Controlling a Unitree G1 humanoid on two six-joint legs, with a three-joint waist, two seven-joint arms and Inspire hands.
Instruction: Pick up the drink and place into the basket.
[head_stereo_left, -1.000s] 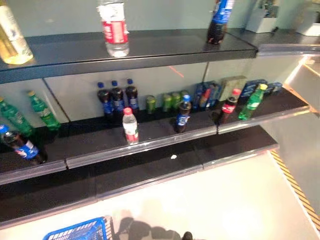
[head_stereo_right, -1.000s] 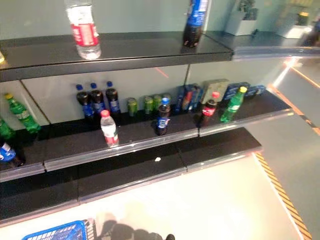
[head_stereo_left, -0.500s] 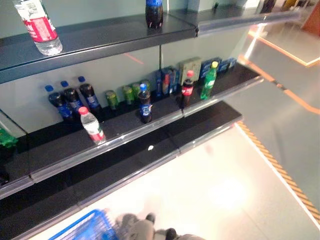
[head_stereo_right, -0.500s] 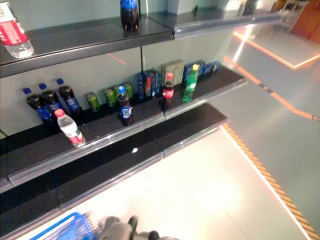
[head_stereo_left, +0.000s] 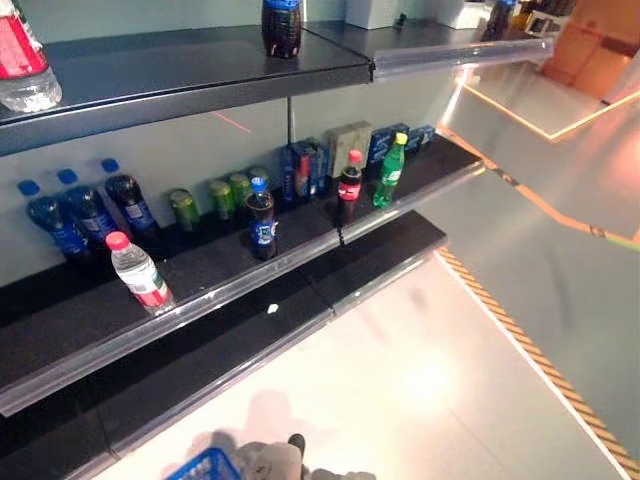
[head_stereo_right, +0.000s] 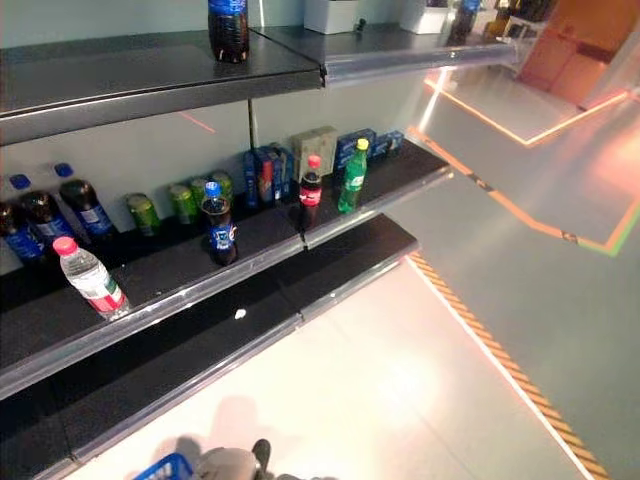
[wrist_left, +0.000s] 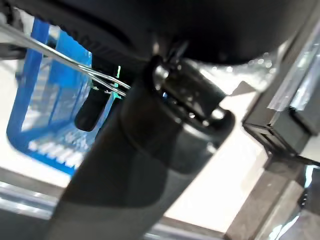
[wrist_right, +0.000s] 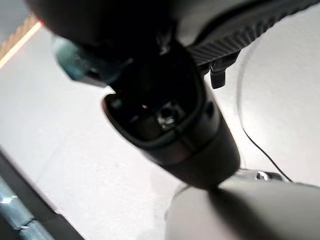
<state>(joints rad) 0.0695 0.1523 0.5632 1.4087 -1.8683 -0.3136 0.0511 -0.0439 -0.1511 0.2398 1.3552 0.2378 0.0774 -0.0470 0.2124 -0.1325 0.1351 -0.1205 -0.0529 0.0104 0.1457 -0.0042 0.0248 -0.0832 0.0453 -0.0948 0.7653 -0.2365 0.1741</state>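
Drinks stand on a dark shelf rack. On the middle shelf (head_stereo_left: 210, 270) are a dark bottle with a blue label (head_stereo_left: 261, 218) at the front, a leaning water bottle with a red label (head_stereo_left: 140, 272), a red-capped cola bottle (head_stereo_left: 350, 177), a green bottle (head_stereo_left: 390, 171), green cans (head_stereo_left: 225, 195) and blue-capped dark bottles (head_stereo_left: 90, 210). The blue basket (head_stereo_left: 205, 466) hangs low at the bottom left. In the left wrist view my left hand (wrist_left: 210, 25) is shut on its thin wire handles (wrist_left: 60, 62), with the basket (wrist_left: 50, 100) below. My right hand (wrist_right: 165, 115) hangs over the pale floor, holding nothing.
The top shelf (head_stereo_left: 180, 70) carries a dark bottle (head_stereo_left: 282, 25) and a water bottle (head_stereo_left: 20, 65). Boxes (head_stereo_left: 345, 145) stand at the back of the middle shelf. A small white speck (head_stereo_left: 272, 309) lies on the low shelf. A striped floor line (head_stereo_left: 520, 320) runs at the right.
The camera has swung to the right, so the shelves and drinks sit further left in the picture. Less of the blue basket shows at the bottom edge.
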